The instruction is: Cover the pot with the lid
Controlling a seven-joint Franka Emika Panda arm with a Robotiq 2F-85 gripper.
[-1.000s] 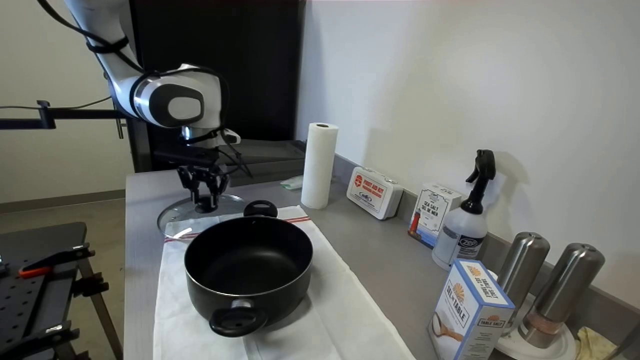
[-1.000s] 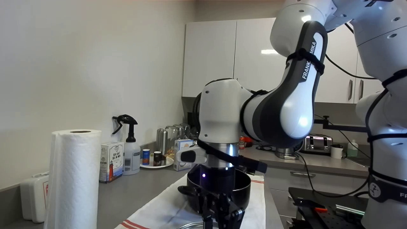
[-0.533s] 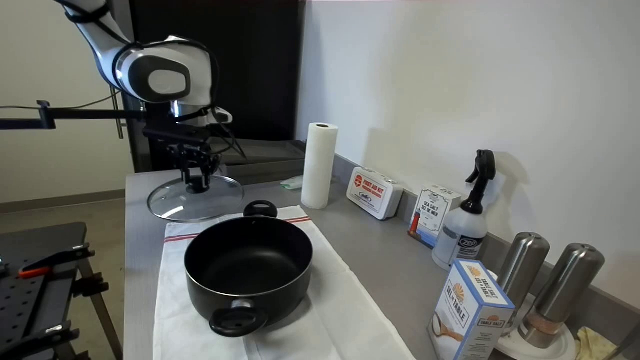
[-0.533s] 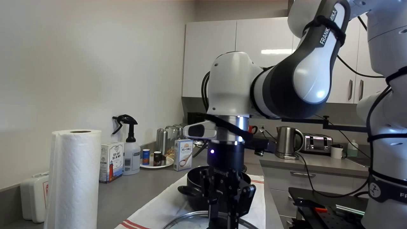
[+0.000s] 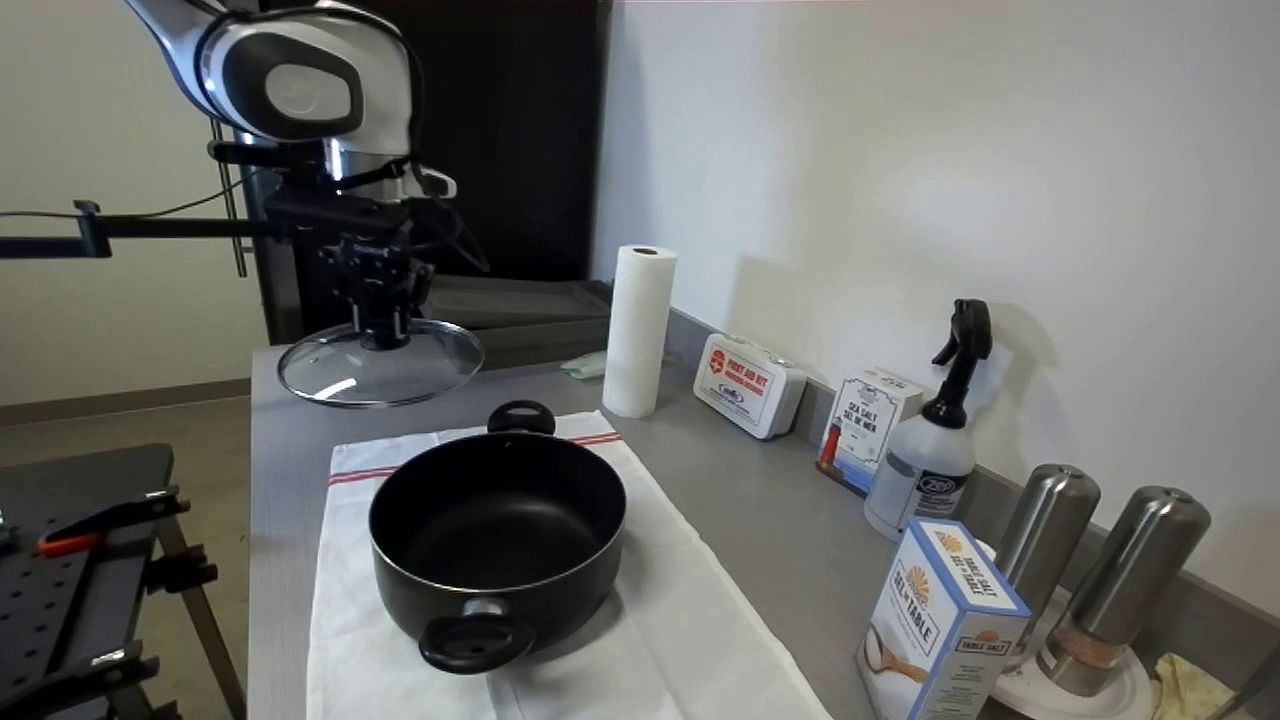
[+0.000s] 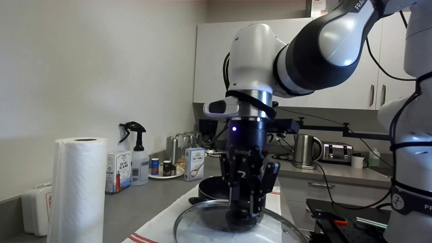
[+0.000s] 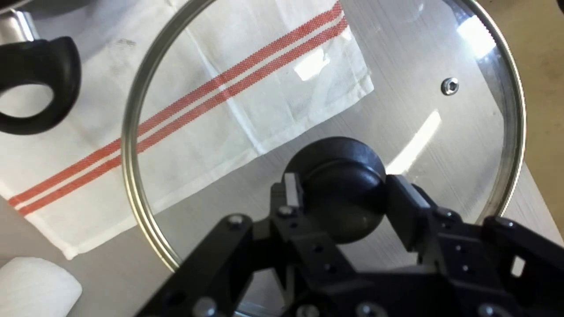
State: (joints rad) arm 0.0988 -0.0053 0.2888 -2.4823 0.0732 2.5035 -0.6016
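Note:
The black pot (image 5: 440, 590) stands upright on a white towel, uncovered; in an exterior view it is partly hidden behind my gripper (image 6: 214, 189). In the wrist view only its side handle (image 7: 66, 83) and a bit of rim show at top left. My gripper (image 5: 385, 335) is shut on the dark knob (image 7: 343, 193) of the clear glass lid (image 5: 430, 365), one finger on each side. The lid (image 6: 202, 226) hangs nearly level above the counter, beyond the pot's far handle and apart from the pot.
The white towel (image 5: 690, 640) with red stripes lies under the pot. A paper towel roll (image 5: 640, 335), a first aid kit (image 5: 748, 388), salt boxes (image 5: 940, 620), a spray bottle (image 5: 920, 460) and steel mills (image 5: 1120, 580) stand along the wall. The counter's open edge runs opposite the wall.
The gripper has risen with the lid held by its knob. The lid has moved up off the towel and counter and slightly away from the pot. The pot has not moved.

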